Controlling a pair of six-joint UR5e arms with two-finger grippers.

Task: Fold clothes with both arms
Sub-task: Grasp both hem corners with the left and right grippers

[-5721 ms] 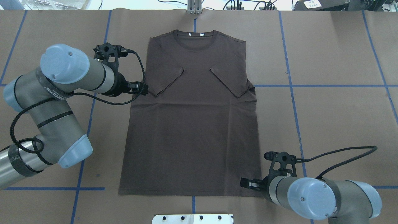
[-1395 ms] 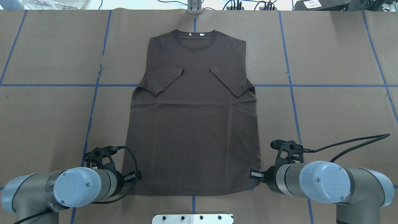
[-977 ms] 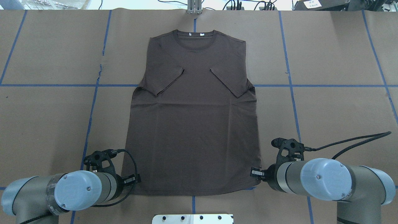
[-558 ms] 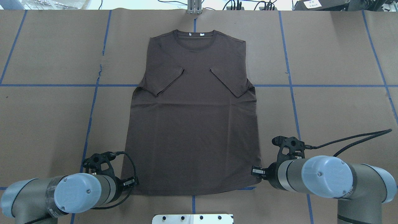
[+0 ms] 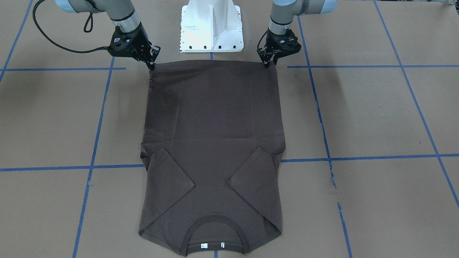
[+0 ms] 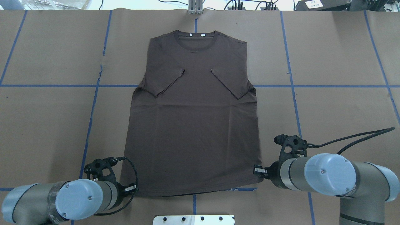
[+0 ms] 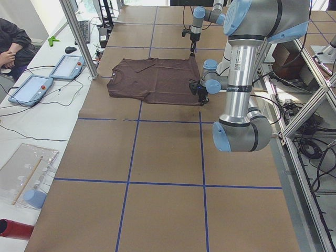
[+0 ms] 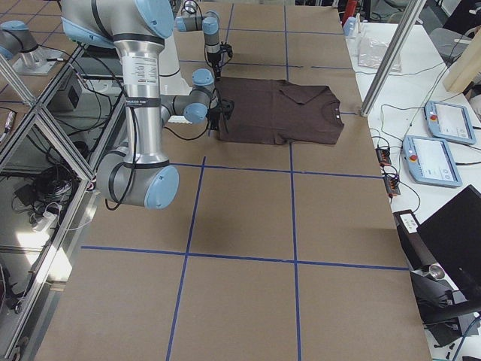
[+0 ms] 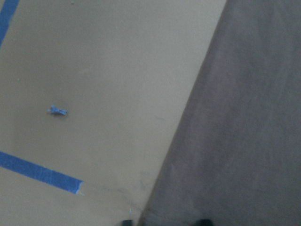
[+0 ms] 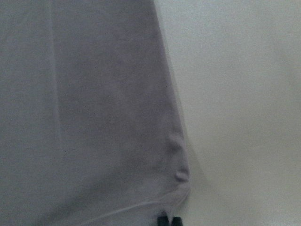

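t-shirt (image 5: 211, 118) hem corners at the fingers (image 5: 267, 61)

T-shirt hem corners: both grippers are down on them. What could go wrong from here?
1. Uneven grip: the right gripper looks pinched on a puckered corner of the T-shirt, while the left gripper has its fingers apart. Lifting now could skew the hem.
2. The right pinch is at the very tip; it may slip.
3. The folded-in sleeves lie loose and could flop open.

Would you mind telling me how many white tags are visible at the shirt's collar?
2. Both sit side by side inside the T-shirt's collar: a wider tag and a narrower tag. None seems hidden.
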